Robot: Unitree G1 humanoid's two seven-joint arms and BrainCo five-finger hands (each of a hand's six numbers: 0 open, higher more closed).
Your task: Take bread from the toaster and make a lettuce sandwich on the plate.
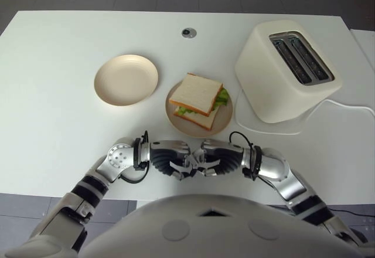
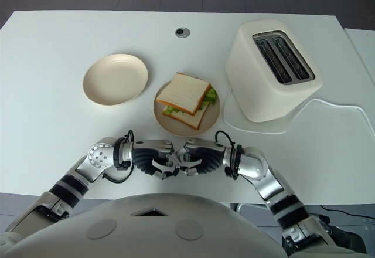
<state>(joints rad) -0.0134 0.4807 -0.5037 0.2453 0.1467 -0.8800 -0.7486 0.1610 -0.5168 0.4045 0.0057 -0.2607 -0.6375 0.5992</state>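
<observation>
A sandwich of two white bread slices [image 1: 198,97] sits on a small round tan plate [image 1: 220,123] near the middle of the white surface [image 1: 53,94]. The slices are stacked slightly askew, so the corners of the lower slice stick out toward the front edge. Green lettuce leaves [image 1: 221,98] poke out between the slices on the side facing the toaster and again along the lower left edge.

Just to the right of that plate stands a cream-coloured, rounded two-slot toaster [image 1: 275,76]. It is turned at an angle, and its two long dark slots [image 1: 299,58] face up. A white cable [image 1: 351,107] runs from its base across the surface toward the right edge.

Left of the sandwich plate, close to it but not touching, lies a second round cream plate [image 1: 126,80] with a shallow raised rim. A small round metal fitting [image 1: 188,33] is set into the surface farther back, roughly behind the sandwich plate.

The left robot hand [image 1: 167,155] and the right robot hand [image 1: 220,157] rest low near the front edge of the surface, just in front of the sandwich plate and apart from it. They face each other with their fingers curled inward and their fingertips meeting in the middle. Neither robot hand holds anything.
</observation>
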